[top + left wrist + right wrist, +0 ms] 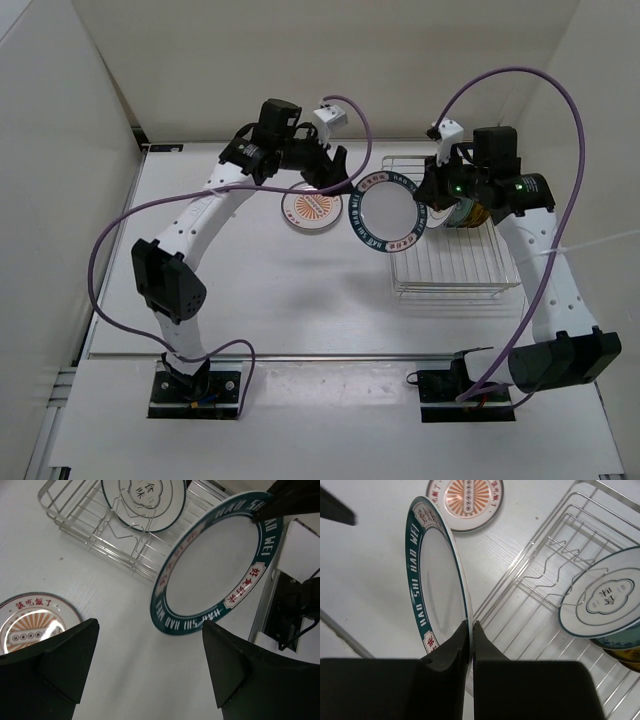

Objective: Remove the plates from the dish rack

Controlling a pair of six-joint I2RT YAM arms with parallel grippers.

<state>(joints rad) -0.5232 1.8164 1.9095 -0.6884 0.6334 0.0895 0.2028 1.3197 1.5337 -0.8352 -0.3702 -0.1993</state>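
**Dark-rimmed plate [388,215] raised at the left edge of the dish rack [450,278]**

The left gripper [330,175] hangs over the matte white table [250,300]. Its black fingers are spread wide with nothing between them. Just beside it, the sunburst plate [312,210] lies flat on the table, round and glossy, with orange rays fanning from its centre.

To its right, the dark-rimmed plate is off the table and tilted on edge. It has a smooth white well inside a deep blue-green band with white lettering and red-character panels. The right gripper [469,627] pinches its rim, one finger pressed to each face.

The rack is thin silver wire, rectangular, with raised sides. At its far end the white plate [607,600] with a grey motif leans in the upright slot wires. Behind it are what seem to be a teal patterned plate [617,641] and a gold plate [631,656], both mostly hidden.
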